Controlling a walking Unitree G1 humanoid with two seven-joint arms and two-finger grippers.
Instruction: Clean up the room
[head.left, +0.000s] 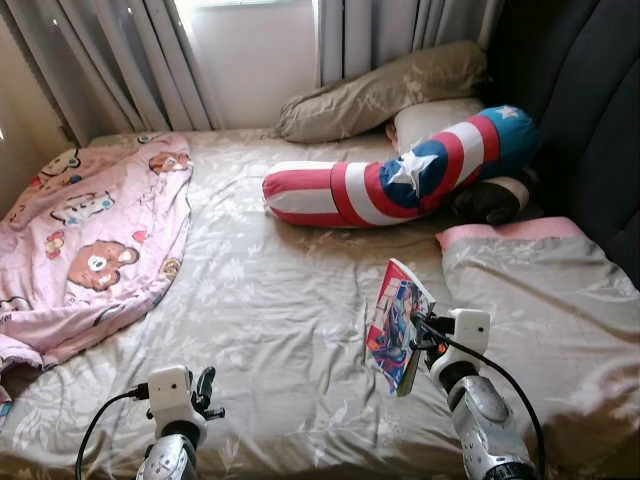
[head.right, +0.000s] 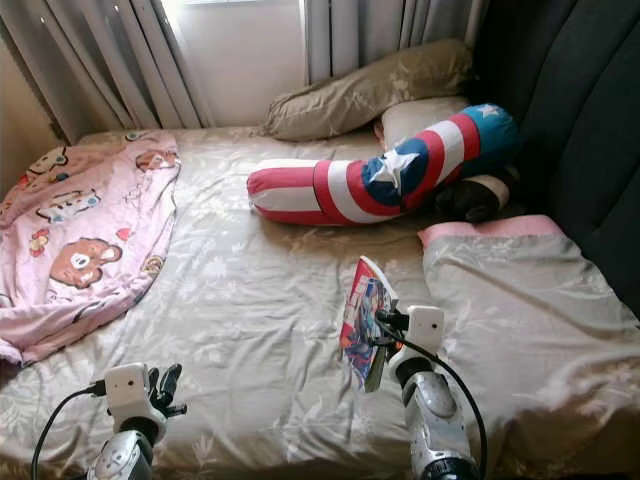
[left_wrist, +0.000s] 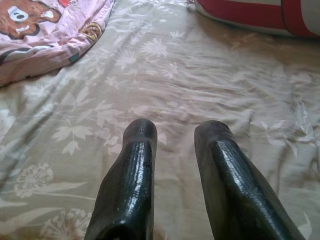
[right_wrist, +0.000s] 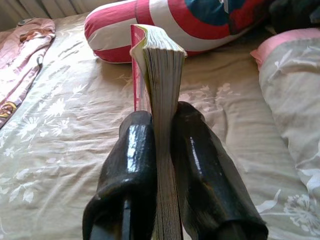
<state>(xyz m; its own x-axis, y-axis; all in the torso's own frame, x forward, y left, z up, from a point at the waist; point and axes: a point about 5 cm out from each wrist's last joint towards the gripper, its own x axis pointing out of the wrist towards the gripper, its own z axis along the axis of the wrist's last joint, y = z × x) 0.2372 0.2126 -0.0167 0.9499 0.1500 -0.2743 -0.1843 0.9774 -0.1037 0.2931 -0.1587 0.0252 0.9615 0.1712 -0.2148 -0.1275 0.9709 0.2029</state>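
Observation:
A comic book (head.left: 397, 322) with a colourful cover stands upright above the bed, clamped between the two black fingers (right_wrist: 135, 165) of my right gripper (head.left: 418, 352). In the right wrist view its page edges (right_wrist: 164, 100) run straight up between the fingers. My left gripper (head.left: 205, 388) hovers low over the bedsheet near the bed's front edge, open, with nothing between its fingers (left_wrist: 135, 170). A pink cartoon-bear blanket (head.left: 85, 240) lies crumpled on the left side of the bed.
A red, white and blue star bolster (head.left: 400, 175) lies across the head of the bed beside beige pillows (head.left: 380, 95). A pink-edged beige pillow (head.left: 540, 290) lies at the right. Dark headboard (head.left: 590, 110) on the right, curtains (head.left: 120, 60) behind. A floral bedsheet (head.left: 270, 300) covers the bed.

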